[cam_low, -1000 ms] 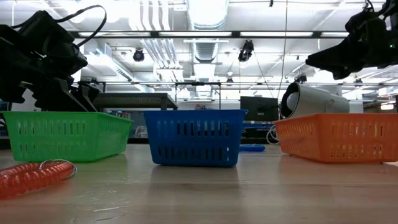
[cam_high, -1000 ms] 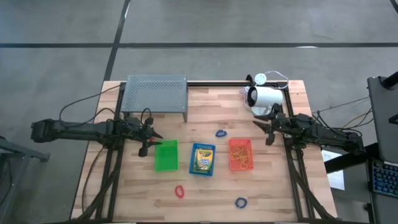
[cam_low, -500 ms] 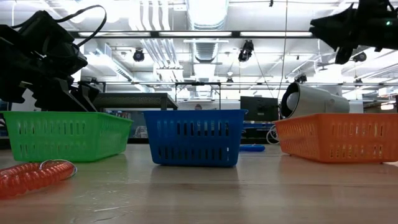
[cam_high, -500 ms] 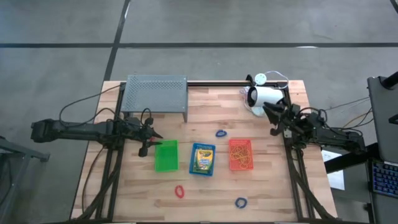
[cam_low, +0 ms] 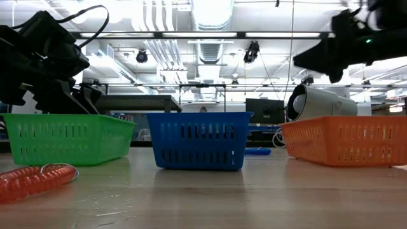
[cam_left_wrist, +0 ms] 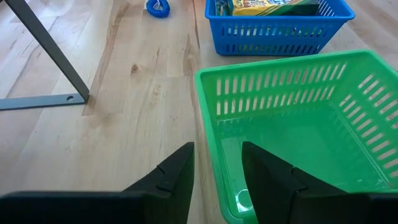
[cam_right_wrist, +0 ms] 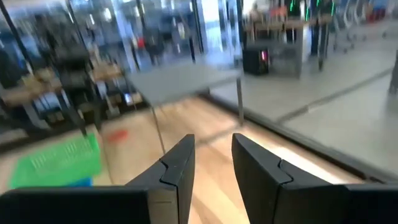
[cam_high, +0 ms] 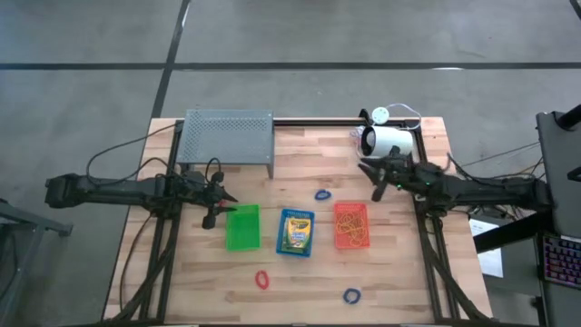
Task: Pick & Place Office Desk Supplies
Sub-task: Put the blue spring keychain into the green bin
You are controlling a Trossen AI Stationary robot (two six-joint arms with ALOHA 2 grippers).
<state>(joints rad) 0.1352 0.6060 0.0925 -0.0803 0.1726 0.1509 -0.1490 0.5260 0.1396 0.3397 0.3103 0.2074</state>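
Three small baskets stand in a row on the wooden worktop (cam_high: 399, 272): a green basket (cam_high: 241, 227), a blue basket (cam_high: 295, 232) and an orange basket (cam_high: 351, 225). The blue basket holds a yellow-green crayon box (cam_high: 296, 230), and thin orange rubber bands (cam_high: 352, 229) lie inside the orange basket. The green basket looks empty in the left wrist view.

Four elastic loops lie loose on the worktop. One blue loop (cam_high: 322, 194) is behind the baskets, between the blue one and the orange one. One red loop (cam_high: 262, 280) is in front of the green and blue baskets. A second blue loop (cam_high: 352, 295) lies in front of the orange basket, near the front edge. In the low view a red coiled loop (cam_low: 35, 179) lies in front of the green basket.

The left tool (cam_high: 216, 203) waits just beside the green basket, at its outer rear corner, with its fingers (cam_left_wrist: 177, 176) a little apart and holding nothing. The right tool (cam_high: 374, 177) hangs above the worktop behind the orange basket, near the white cylindrical device (cam_high: 388, 142); its fingers (cam_right_wrist: 177, 168) are also apart and hold nothing.

A grey perforated rack (cam_high: 228, 138) stands at the back left of the worktop
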